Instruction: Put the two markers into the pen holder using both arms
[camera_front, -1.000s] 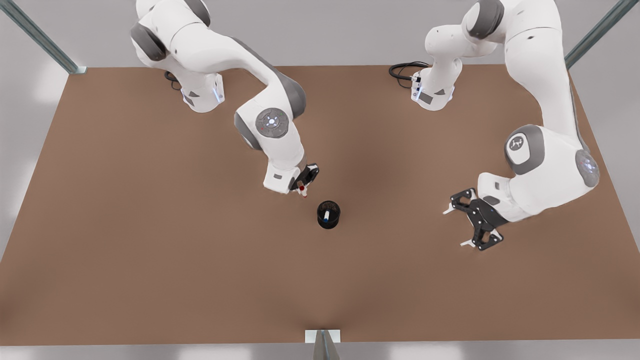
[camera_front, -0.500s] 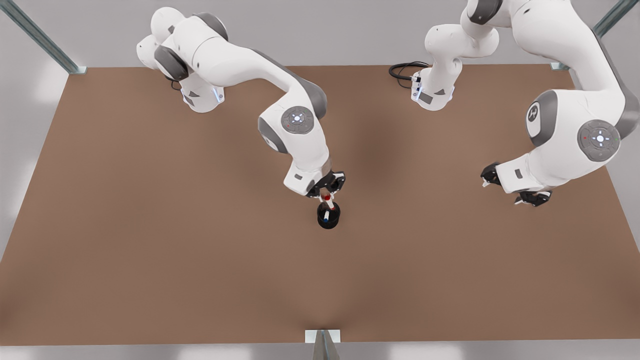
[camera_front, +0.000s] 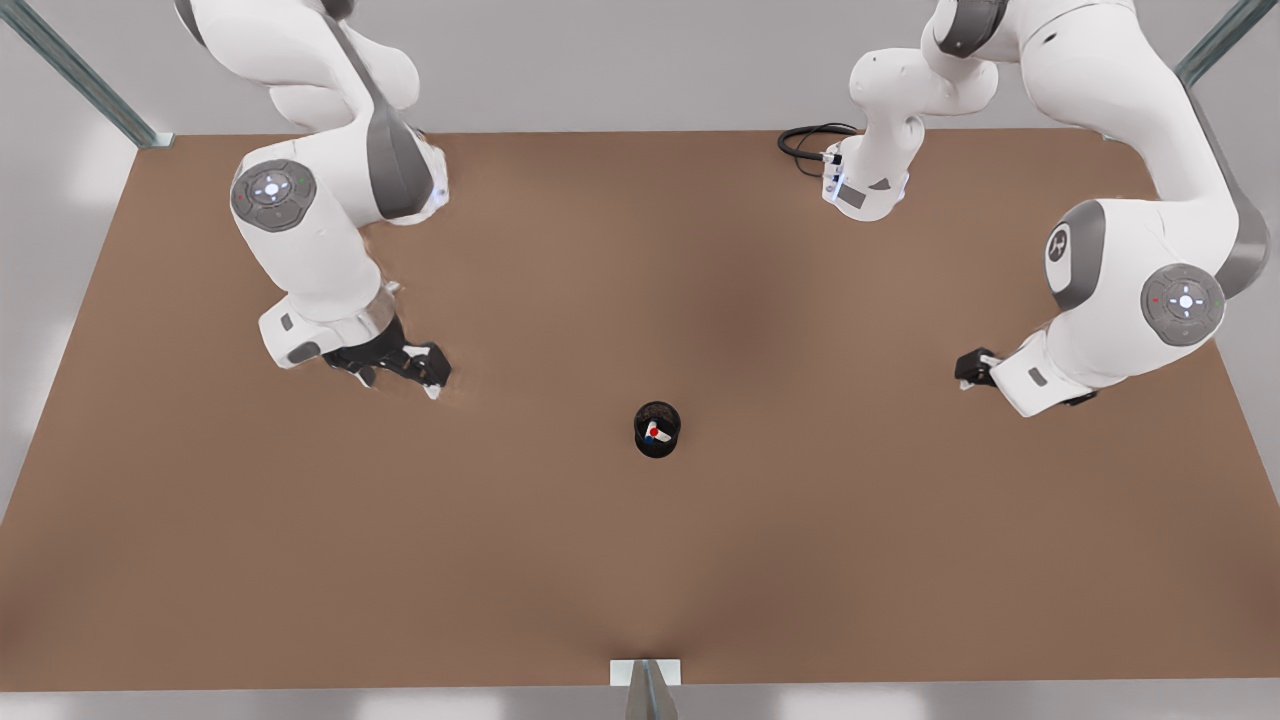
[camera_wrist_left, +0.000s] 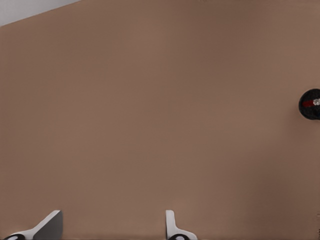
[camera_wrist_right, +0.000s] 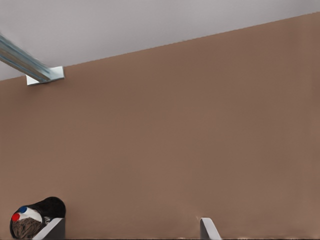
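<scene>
Markers (camera_front: 653, 432) both stand in pen holder (camera_front: 657, 446) mid-worktop (camera_front: 640, 560). Left hand (camera_wrist_left: 112, 227) and right hand (camera_wrist_right: 132, 230) released, empty, well apart from holder.

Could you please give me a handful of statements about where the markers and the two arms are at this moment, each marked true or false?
1. Both markers stand inside the pen holder. True: the red-capped marker and the blue-capped marker both show in its mouth.
2. The left pincer grips the red-capped marker. False: it is open and empty, off toward the front view's left of the pen holder.
3. The right pincer is open. True: its fingertips stand apart with nothing between them.
4. The pen holder lies tipped on its side. False: it stands upright on the table.
5. A marker lies on the table beside the pen holder. False: both are in the holder.
</scene>
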